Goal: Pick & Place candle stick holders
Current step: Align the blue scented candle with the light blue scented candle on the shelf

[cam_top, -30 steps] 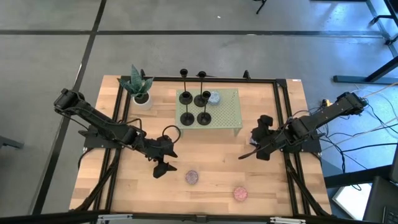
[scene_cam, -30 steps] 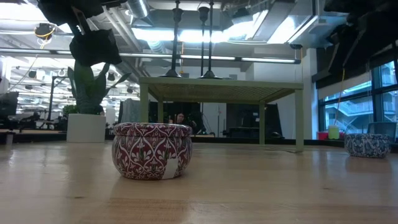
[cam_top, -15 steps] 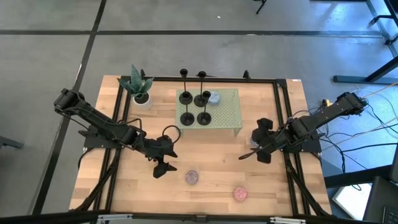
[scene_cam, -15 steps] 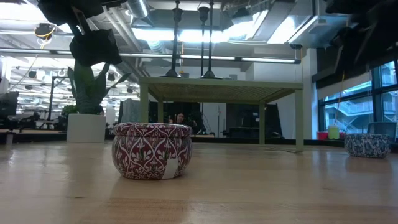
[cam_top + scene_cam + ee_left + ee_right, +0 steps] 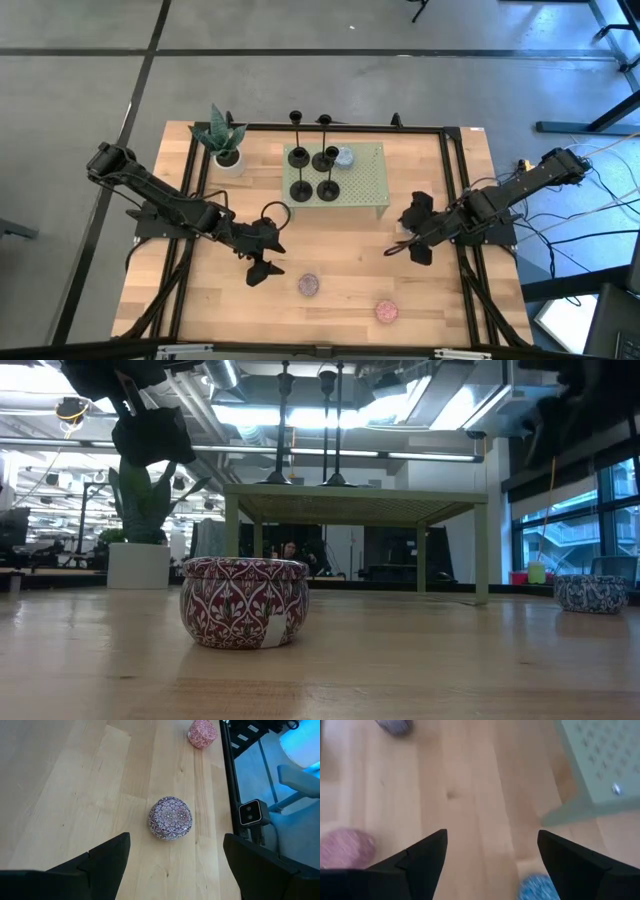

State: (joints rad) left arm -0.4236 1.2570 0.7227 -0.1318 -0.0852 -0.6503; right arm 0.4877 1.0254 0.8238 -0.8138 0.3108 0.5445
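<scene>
Four black holders (image 5: 312, 170) stand on the green perforated stand (image 5: 368, 180) at the far middle of the tabletop (image 5: 330, 255), grouped at its left end: two at the far edge with tall stems, two nearer with their disc bases side by side. In the low view their stems (image 5: 327, 425) rise from the top of the stand (image 5: 355, 500). A blue puck (image 5: 345, 157) sits on the stand just right of the holders.

The left gripper (image 5: 262, 262) hangs over the near left of the tabletop, released and empty, its fingers (image 5: 100, 862) spread wide with a patterned puck (image 5: 170, 818) on the wood ahead of them. A second, pink puck (image 5: 202, 730) lies farther off near the table's edge.

The right gripper (image 5: 418, 236) is over the right side, just near of the stand's right end, also released and holding nothing; its fingers (image 5: 417, 857) frame bare wood, with the stand's corner (image 5: 600, 765) to one side.

A potted plant (image 5: 222, 140) stands at the far left corner. In the low view a red patterned tin (image 5: 244, 601) sits close to the camera.
</scene>
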